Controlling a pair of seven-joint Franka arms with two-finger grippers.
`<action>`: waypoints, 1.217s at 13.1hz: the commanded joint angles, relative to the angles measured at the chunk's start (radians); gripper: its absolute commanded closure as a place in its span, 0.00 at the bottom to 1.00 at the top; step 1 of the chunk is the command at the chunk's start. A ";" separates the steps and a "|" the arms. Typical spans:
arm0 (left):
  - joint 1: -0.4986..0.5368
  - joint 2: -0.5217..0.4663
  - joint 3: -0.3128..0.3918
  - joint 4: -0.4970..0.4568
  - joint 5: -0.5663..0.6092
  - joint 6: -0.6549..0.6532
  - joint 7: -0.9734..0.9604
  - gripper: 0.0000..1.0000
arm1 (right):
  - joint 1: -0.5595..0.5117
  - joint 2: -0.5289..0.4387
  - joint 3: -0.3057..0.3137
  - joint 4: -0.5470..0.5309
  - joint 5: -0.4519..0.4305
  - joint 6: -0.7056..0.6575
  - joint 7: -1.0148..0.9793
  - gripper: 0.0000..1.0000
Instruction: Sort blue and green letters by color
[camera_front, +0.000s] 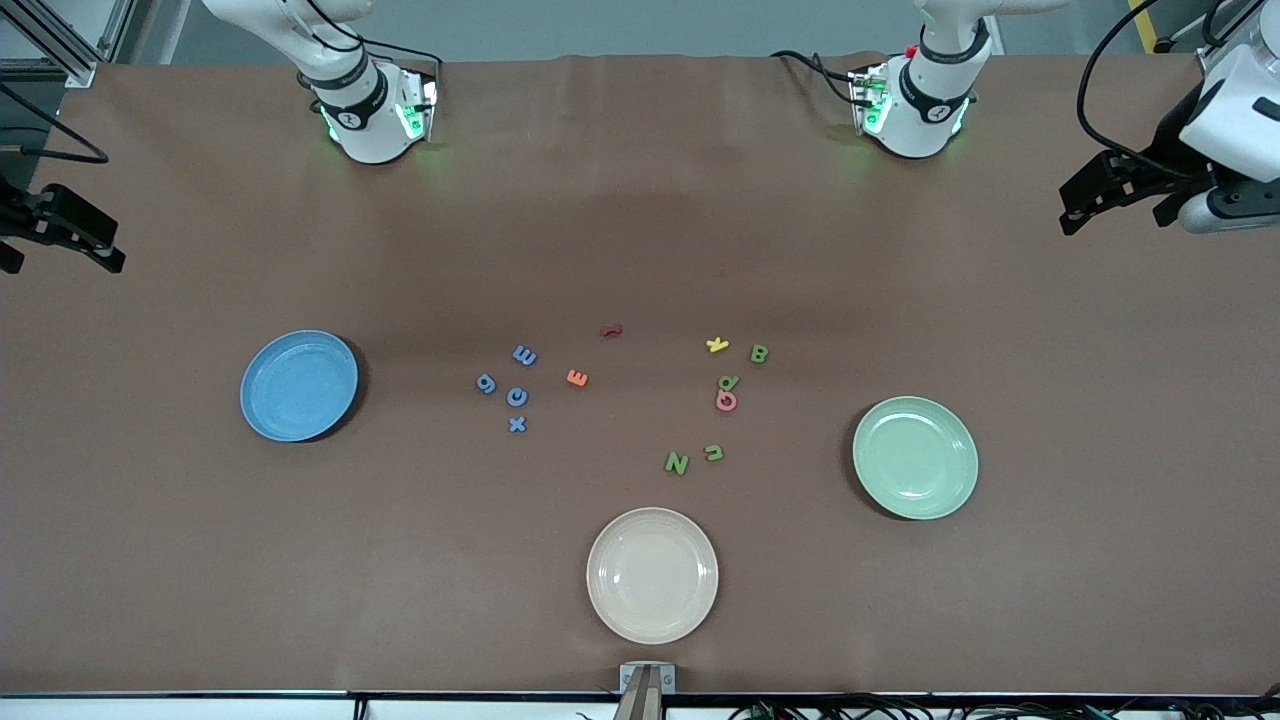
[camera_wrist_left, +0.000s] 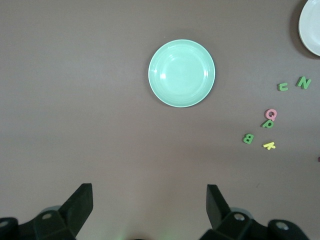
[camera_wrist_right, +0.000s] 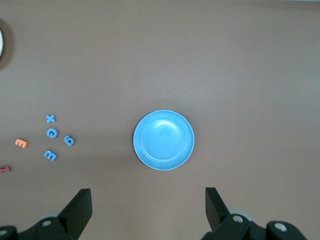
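Blue letters (camera_front: 510, 390) lie at three o'clock of the blue plate (camera_front: 299, 385), green letters (camera_front: 715, 410) at nine o'clock of the green plate (camera_front: 915, 457). The left gripper (camera_wrist_left: 150, 202) and right gripper (camera_wrist_right: 148, 205) both wait high above the counter (camera_front: 640, 250), jaws apart.

A brown-covered table (camera_front: 640, 200) is carrying three round plates: blue (camera_front: 299, 385) at nine o'clock, green (camera_front: 915, 457) at four, cream (camera_front: 652, 574) at six. Small blue letters (camera_front: 517, 397), green letters (camera_front: 677, 462), and orange (camera_front: 577, 378), pink (camera_front: 726, 401), yellow (camera_front: 717, 345) and dark red (camera_front: 611, 330) pieces are being supported centrally.
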 joint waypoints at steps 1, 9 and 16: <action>0.005 0.013 -0.003 0.026 -0.013 -0.022 0.010 0.00 | 0.003 0.008 -0.002 0.024 0.002 -0.015 0.013 0.00; -0.024 0.132 -0.023 0.049 -0.001 0.051 -0.010 0.00 | 0.009 0.024 -0.002 0.019 0.003 -0.015 0.013 0.00; -0.193 0.428 -0.067 0.052 0.042 0.441 -0.073 0.00 | 0.150 0.128 -0.002 0.016 0.003 -0.014 0.015 0.00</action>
